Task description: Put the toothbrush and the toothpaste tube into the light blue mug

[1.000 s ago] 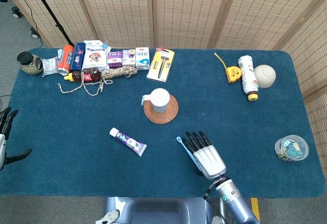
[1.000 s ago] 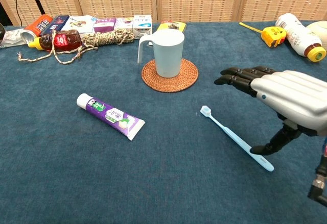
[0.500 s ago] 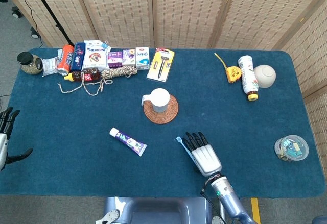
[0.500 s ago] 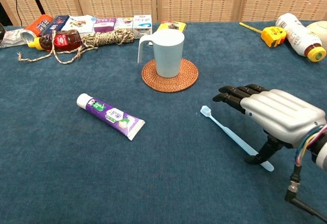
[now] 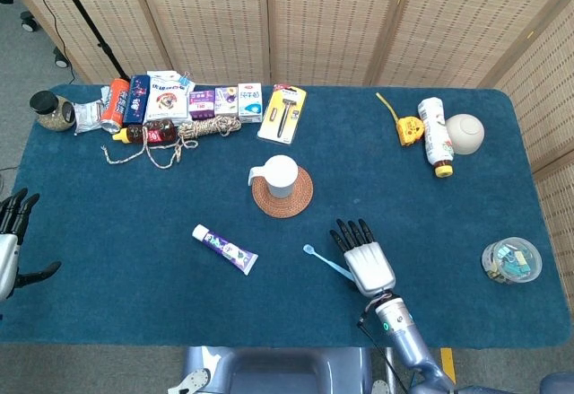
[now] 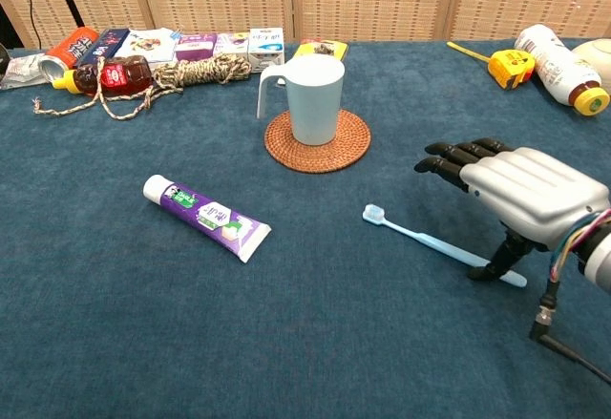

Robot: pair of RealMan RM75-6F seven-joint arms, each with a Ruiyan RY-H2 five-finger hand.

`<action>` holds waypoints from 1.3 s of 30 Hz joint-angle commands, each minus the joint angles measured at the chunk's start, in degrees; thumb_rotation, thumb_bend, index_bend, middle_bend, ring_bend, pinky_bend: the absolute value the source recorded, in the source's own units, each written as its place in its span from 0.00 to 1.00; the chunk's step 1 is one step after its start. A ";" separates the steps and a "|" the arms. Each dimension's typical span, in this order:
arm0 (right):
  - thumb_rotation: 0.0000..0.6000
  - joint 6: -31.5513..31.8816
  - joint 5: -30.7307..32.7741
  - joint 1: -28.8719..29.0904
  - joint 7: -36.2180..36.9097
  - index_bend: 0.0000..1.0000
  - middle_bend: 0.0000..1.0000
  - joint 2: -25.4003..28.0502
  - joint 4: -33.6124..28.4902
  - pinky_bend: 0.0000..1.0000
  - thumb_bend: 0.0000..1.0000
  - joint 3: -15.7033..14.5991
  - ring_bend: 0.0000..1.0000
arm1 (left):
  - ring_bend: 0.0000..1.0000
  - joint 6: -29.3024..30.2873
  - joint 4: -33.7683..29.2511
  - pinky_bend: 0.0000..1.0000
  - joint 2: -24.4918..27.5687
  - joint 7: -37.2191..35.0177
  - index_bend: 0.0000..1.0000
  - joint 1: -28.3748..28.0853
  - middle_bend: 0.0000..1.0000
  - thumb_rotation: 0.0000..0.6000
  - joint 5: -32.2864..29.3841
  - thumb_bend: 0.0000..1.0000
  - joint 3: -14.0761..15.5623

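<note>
Overhead, dark blue carpet-like table cover (image 5: 134, 232), with woven cane screen panels (image 5: 332, 17) behind and grey floor at the left edge.

Near the centre: light blue mug (image 5: 281, 175), upright on a round woven coaster (image 5: 283, 197), handle toward the left.

Nearer the front: toothpaste tube (image 5: 224, 249), white and purple, flat on the cloth, well apart from the mug.

Just right of it: light blue toothbrush (image 5: 327, 263), flat on the cloth, bristle end toward the tube, handle end under the right hand (image 5: 366, 259).

Right hand: palm down over the handle end, dark fingers stretched forward and slightly apart; in the chest view thumb tip down against the handle near its end; no firm grip seen.

Left hand (image 5: 11, 237): at the far left edge off the table, fingers apart, nothing held.

Along the back left: dark jar (image 5: 52, 111), orange can (image 5: 115, 104), row of small boxes (image 5: 193, 100), small brown bottle (image 5: 152, 131), coil of rope (image 5: 202, 129), razor in a yellow pack (image 5: 283, 112).

Back right: yellow tape measure (image 5: 410, 128), white bottle with yellow cap (image 5: 435, 135) lying down, pale round bowl (image 5: 465, 133).

Right front: clear round tub of clips (image 5: 511, 260).
</note>
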 commanded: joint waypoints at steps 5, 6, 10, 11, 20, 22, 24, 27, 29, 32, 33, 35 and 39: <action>1.00 -0.72 2.21 1.18 -0.61 0.18 0.00 1.17 0.27 0.00 0.00 1.62 0.00 | 0.00 -0.02 -0.12 0.00 -0.06 0.31 0.00 -0.05 0.00 1.00 -0.05 0.00 0.05; 1.00 -1.21 2.77 1.29 -0.41 0.21 0.00 1.54 -0.33 0.00 0.00 1.67 0.00 | 0.00 -0.03 -0.14 0.00 -0.08 0.32 0.00 -0.06 0.00 1.00 -0.04 0.00 0.08; 1.00 -4.25 5.76 1.92 0.99 0.26 0.00 3.44 -3.75 0.00 0.00 1.89 0.00 | 0.00 -0.06 -0.15 0.00 -0.07 0.24 0.00 -0.08 0.00 1.00 -0.09 0.00 0.08; 1.00 -4.77 6.42 2.23 0.84 0.27 0.00 3.78 -4.33 0.00 0.01 1.97 0.00 | 0.00 -0.05 -0.14 0.00 -0.05 0.19 0.00 -0.08 0.00 1.00 -0.10 0.00 0.08; 1.00 -5.73 9.80 3.97 -1.11 0.34 0.00 4.64 -6.37 0.00 0.19 2.08 0.00 | 0.00 -0.17 -0.03 0.00 0.07 -0.22 0.00 -0.15 0.00 1.00 -0.18 0.00 0.07; 1.00 -5.62 10.28 4.20 -1.46 0.36 0.00 4.58 -6.46 0.00 0.23 2.07 0.00 | 0.00 -0.15 -0.01 0.00 0.10 -0.25 0.00 -0.15 0.00 1.00 -0.20 0.00 0.05; 1.00 -5.48 10.61 4.34 -1.58 0.36 0.00 4.52 -6.56 0.00 0.23 2.06 0.00 | 0.00 -0.16 0.00 0.00 0.09 -0.27 0.00 -0.16 0.00 1.00 -0.24 0.00 0.04; 1.00 -5.34 11.13 4.63 -1.79 0.38 0.00 4.55 -6.79 0.00 0.23 1.93 0.00 | 0.00 -0.20 0.01 0.00 0.09 -0.25 0.00 -0.18 0.00 1.00 -0.29 0.00 0.05; 1.00 -5.24 11.53 4.84 -1.85 0.39 0.00 4.51 -6.86 0.00 0.23 1.88 0.00 | 0.00 -0.25 0.00 0.00 0.09 -0.21 0.00 -0.21 0.00 1.00 -0.28 0.00 0.08; 1.00 -5.20 12.28 5.13 -1.90 0.39 0.00 4.32 -6.78 0.00 0.24 1.74 0.00 | 0.00 -0.21 -0.01 0.00 0.07 -0.23 0.00 -0.20 0.00 1.00 -0.24 0.00 0.10; 1.00 -5.09 12.50 5.17 -1.86 0.39 0.00 4.25 -6.86 0.00 0.25 1.70 0.00 | 0.00 -0.23 -0.02 0.00 0.06 -0.26 0.00 -0.21 0.00 1.00 -0.23 0.00 0.12; 1.00 -4.89 12.69 5.28 -1.92 0.39 0.00 4.18 -6.91 0.00 0.26 1.58 0.00 | 0.00 -0.24 -0.03 0.00 0.08 -0.38 0.00 -0.20 0.00 1.00 -0.19 0.00 0.14; 1.00 -4.57 13.22 5.57 -2.27 0.41 0.00 3.98 -6.93 0.00 0.32 1.42 0.00 | 0.00 -0.26 0.01 0.00 0.12 -0.58 0.00 -0.20 0.00 1.00 -0.20 0.00 0.14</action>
